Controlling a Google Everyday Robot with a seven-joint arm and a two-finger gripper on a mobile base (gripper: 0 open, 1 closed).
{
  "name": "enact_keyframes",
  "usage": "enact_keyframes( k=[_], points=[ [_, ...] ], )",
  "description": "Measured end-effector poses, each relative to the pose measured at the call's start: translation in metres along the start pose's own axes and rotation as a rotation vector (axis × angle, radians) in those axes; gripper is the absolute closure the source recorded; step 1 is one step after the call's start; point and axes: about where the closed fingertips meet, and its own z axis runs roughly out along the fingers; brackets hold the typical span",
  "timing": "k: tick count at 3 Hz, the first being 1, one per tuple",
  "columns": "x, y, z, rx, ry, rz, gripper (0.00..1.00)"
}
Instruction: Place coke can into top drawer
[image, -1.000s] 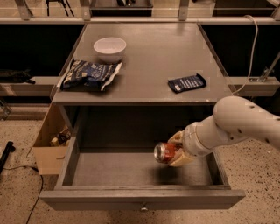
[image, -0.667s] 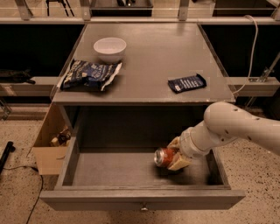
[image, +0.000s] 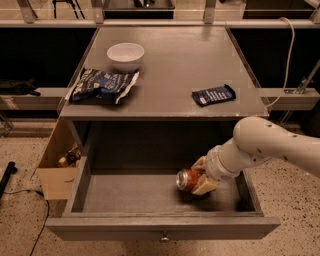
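Observation:
The top drawer (image: 125, 200) is pulled fully open below the grey table top, with its small round knob at the front centre. The coke can (image: 187, 179), red-orange with a silver end facing me, lies on its side low inside the drawer at the right, on or just above the drawer floor. My gripper (image: 200, 176) reaches into the drawer from the right and its tan fingers (image: 204, 187) are opening around the can. The white arm hides the back of the can.
On the table top stand a white bowl (image: 125, 54), a dark blue chip bag (image: 102, 85) and a dark blue flat snack bar (image: 213, 95). An open cardboard box (image: 56, 167) sits on the floor at the drawer's left.
The gripper has lowered the can a little deeper into the drawer and shifted slightly left. Nothing on the table top has moved.

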Motion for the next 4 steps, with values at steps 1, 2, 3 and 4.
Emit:
enact_keyframes(
  k=[1, 2, 3, 4],
  points=[
    [0.0000, 0.0000, 0.0000, 0.000, 0.000, 0.000, 0.54],
    [0.0000, 0.0000, 0.0000, 0.000, 0.000, 0.000, 0.22],
    [0.0000, 0.0000, 0.0001, 0.000, 0.000, 0.000, 0.00],
    [-0.0001, 0.0000, 0.0001, 0.000, 0.000, 0.000, 0.00]
  ],
)
